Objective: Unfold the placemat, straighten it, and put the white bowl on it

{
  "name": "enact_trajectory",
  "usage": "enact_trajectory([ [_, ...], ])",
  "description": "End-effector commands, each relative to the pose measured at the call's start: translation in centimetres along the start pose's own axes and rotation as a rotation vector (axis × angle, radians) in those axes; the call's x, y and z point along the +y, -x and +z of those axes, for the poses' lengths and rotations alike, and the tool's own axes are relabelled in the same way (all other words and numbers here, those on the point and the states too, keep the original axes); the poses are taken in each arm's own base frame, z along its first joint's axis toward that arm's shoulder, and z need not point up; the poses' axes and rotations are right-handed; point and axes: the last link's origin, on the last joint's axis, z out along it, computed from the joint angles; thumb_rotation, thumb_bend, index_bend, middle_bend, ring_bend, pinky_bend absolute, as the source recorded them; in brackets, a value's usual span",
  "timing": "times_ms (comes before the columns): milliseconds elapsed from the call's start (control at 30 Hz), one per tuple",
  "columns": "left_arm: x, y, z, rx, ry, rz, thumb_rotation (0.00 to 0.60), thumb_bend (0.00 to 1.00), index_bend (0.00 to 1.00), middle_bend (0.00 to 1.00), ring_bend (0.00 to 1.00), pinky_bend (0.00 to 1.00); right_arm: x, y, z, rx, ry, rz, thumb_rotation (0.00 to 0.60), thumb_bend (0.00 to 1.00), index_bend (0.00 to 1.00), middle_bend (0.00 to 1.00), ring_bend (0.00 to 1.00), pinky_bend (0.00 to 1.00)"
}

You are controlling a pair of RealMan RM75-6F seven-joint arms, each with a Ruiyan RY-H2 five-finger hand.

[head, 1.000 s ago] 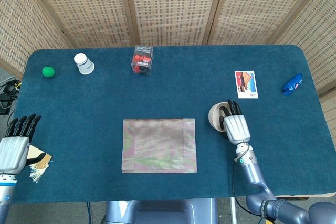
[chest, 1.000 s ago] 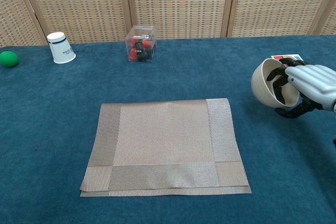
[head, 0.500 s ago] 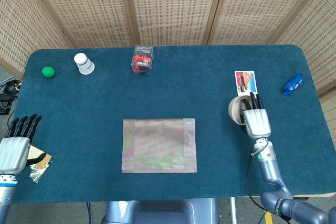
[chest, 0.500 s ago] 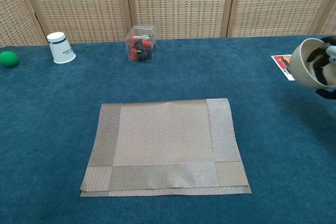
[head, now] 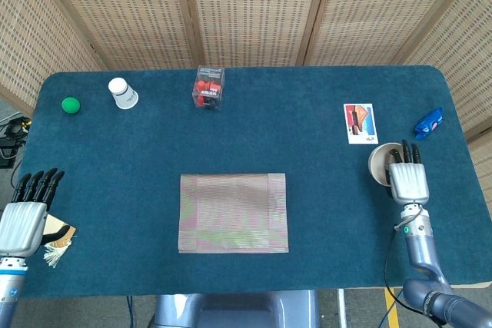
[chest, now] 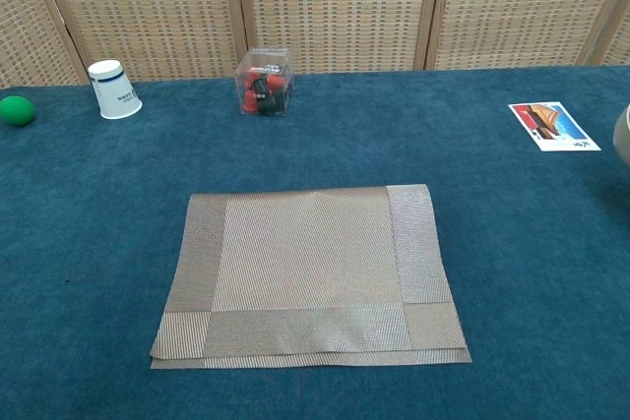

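Note:
The placemat (head: pixel 233 213) lies folded in the middle of the blue table, its lower layer peeking out along the near edge (chest: pixel 310 275). The white bowl (head: pixel 378 162) is tipped on its side at the right of the table, below the picture card. My right hand (head: pixel 407 180) grips the bowl by the rim, fingers reaching inside it. In the chest view only a sliver of the bowl (chest: pixel 624 135) shows at the right border. My left hand (head: pixel 23 217) hangs off the table's left edge, fingers apart and holding nothing.
Along the far side stand a green ball (head: pixel 71 104), a white paper cup (head: pixel 122 93) and a clear box of red pieces (head: pixel 208 87). A picture card (head: pixel 360 124) and a blue object (head: pixel 429 123) lie at the right. A tan tag (head: pixel 55 234) sits by my left hand.
My right hand has carried the bowl rightward, away from the placemat, almost out of the chest view. The left hand and the placemat have not moved.

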Motion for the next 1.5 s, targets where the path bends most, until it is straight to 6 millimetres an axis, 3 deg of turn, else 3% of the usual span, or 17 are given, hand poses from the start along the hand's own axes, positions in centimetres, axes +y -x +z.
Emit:
enact_trajectory([
  [33,0.0,0.0,0.0,-0.001,0.002,0.001,0.6,0.02,0.0,0.0,0.0,0.0,0.6,0.1,0.0,-0.006,0.01,-0.007,0.6,0.47,0.74,0.26,0.01,0.09],
  [433,0.0,0.1,0.0,-0.007,0.0,0.002,0.6,0.02,0.0,0.0,0.0,0.0,0.5,1.4,-0.8,-0.062,0.006,-0.025,0.6,0.41,0.68,0.21,0.01,0.07],
  [633,-0.1,0.2,0.1,-0.012,0.0,0.007,0.6,0.02,0.0,0.0,0.0,0.0,0.8,1.6,-1.1,-0.082,0.014,-0.033,0.6,0.35,0.55,0.15,0.0,0.03],
  [833,-0.1,0.1,0.1,-0.007,-0.005,0.008,0.6,0.02,0.0,0.0,0.0,0.0,1.2,0.8,-2.0,-0.06,0.028,-0.005,0.6,0.3,0.33,0.01,0.0,0.0],
  [900,-0.2,0.1,0.1,-0.008,-0.006,0.008,0.6,0.02,0.0,0.0,0.0,0.0,1.4,0.1,-2.7,-0.035,0.028,0.032,0.6,0.3,0.27,0.0,0.0,0.0],
  [1100,-0.2,0.1,0.1,-0.012,-0.001,0.005,0.6,0.02,0.0,0.0,0.0,0.0,2.5,-1.7,-5.6,0.046,0.018,0.174,0.6,0.3,0.23,0.0,0.0,0.0],
  [1267,0.0,0.1,0.1,-0.014,0.02,-0.002,0.6,0.02,0.0,0.0,0.0,0.0,4.9,-3.0,-9.2,0.122,0.031,0.314,0.6,0.25,0.15,0.0,0.0,0.0],
  [1500,1.3,0.4,0.5,-0.024,0.091,-0.051,0.6,0.02,0.02,0.0,0.0,0.0,7.2,-4.9,-11.5,0.207,0.031,0.39,0.6,0.24,0.15,0.0,0.0,0.0],
])
